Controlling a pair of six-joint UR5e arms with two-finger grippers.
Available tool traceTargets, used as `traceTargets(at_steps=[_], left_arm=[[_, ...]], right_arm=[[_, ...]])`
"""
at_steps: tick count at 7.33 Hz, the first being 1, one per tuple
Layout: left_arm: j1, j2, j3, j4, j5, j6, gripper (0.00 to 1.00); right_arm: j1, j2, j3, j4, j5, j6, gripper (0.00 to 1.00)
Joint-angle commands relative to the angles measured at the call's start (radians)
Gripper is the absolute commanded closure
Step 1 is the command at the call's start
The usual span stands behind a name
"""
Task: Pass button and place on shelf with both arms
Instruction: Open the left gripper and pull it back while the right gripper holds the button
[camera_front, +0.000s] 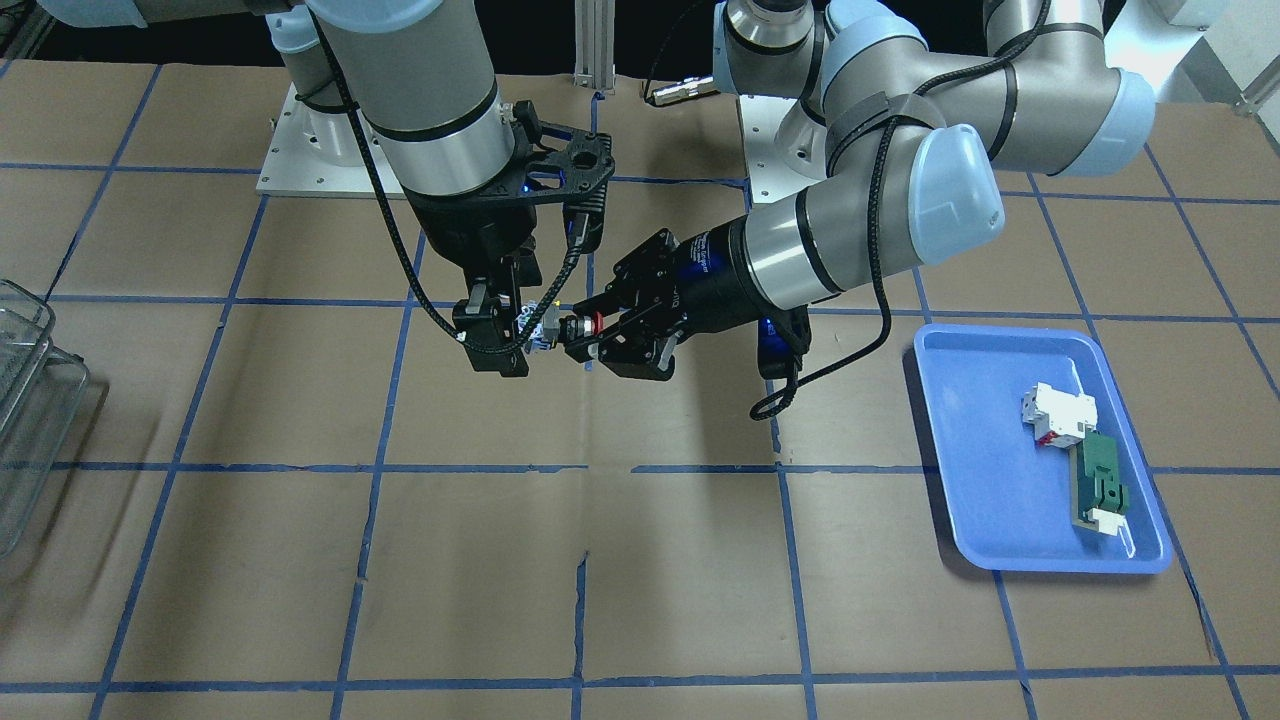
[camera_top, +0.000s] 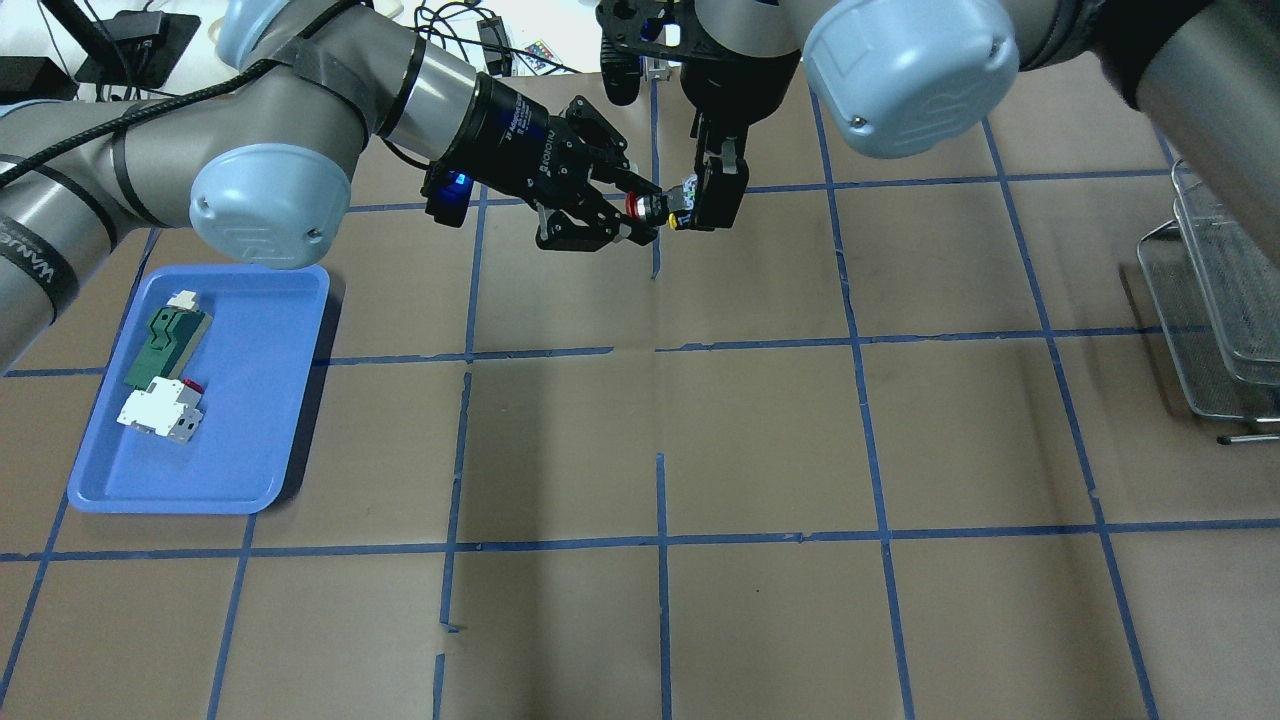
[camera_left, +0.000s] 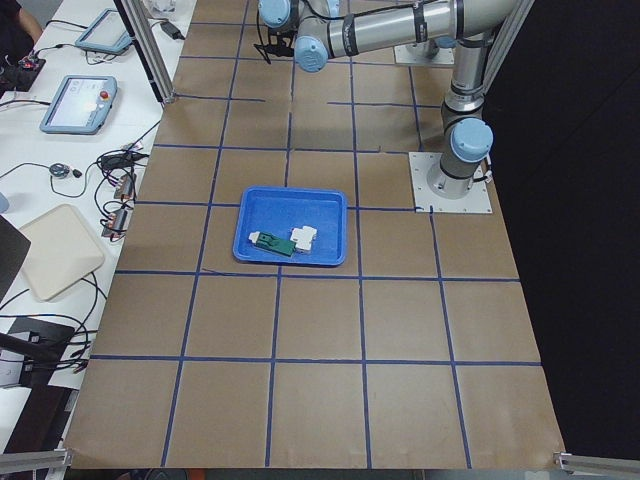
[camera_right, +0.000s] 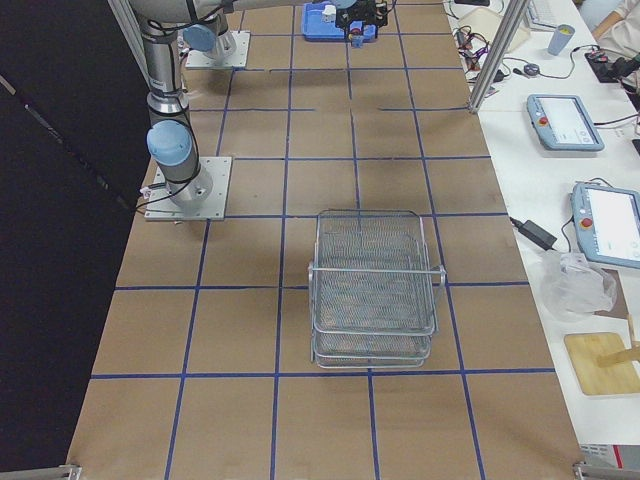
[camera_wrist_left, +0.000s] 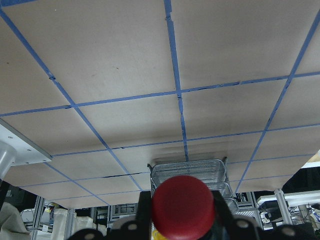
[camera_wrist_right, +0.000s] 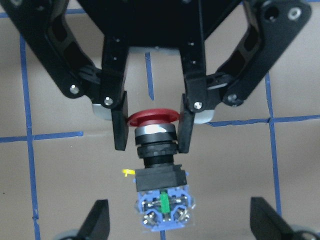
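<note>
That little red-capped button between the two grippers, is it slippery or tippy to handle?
Probably rigid: the button juts straight out, clamped at its collar by the left gripper. Its round cap might let it roll if laid sideways, though the square blue base should sit flat. Likely light: that one pinch seems to carry it alone.

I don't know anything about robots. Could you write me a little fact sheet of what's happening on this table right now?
stage: hand-over, in the air above the table
button: held between the two arms
left end effector: shut on the button just under its red cap
right end effector: open, fingers either side of the blue base, not gripping
shelf: wire rack at the robot's right end of the table
tray: blue, on the robot's left, holding a white block and a green part
</note>
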Motion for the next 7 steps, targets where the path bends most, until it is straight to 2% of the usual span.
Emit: traceTargets(at_steps=[1, 3, 4, 5, 6, 7], left_arm=[[0.0, 0.001, 0.0, 0.001, 0.0, -0.002, 1.0], [0.0, 0.001, 0.001, 0.001, -0.002, -0.002, 1.0], [0.0, 0.001, 0.001, 0.001, -0.002, -0.002, 1.0], [0.0, 0.002, 0.001, 0.001, -0.002, -0.002, 1.0], [0.0, 0.002, 0.0, 0.0, -0.002, -0.002, 1.0], [0.0, 0.004, 0.0, 0.0, -0.002, -0.002, 1.0]], right_arm=[[0.002, 0.002, 0.034, -0.006, 0.001, 0.016, 0.0], [0.005, 0.026, 0.036, -0.011, -0.001, 0.008, 0.0], [0.005, 0.028, 0.035, -0.019, -0.001, 0.0, 0.2], [0.005, 0.023, 0.034, -0.023, 0.001, -0.001, 0.72], [0.005, 0.023, 0.033, -0.022, 0.001, -0.004, 0.87], [0.005, 0.022, 0.027, -0.023, 0.001, -0.004, 0.93]])
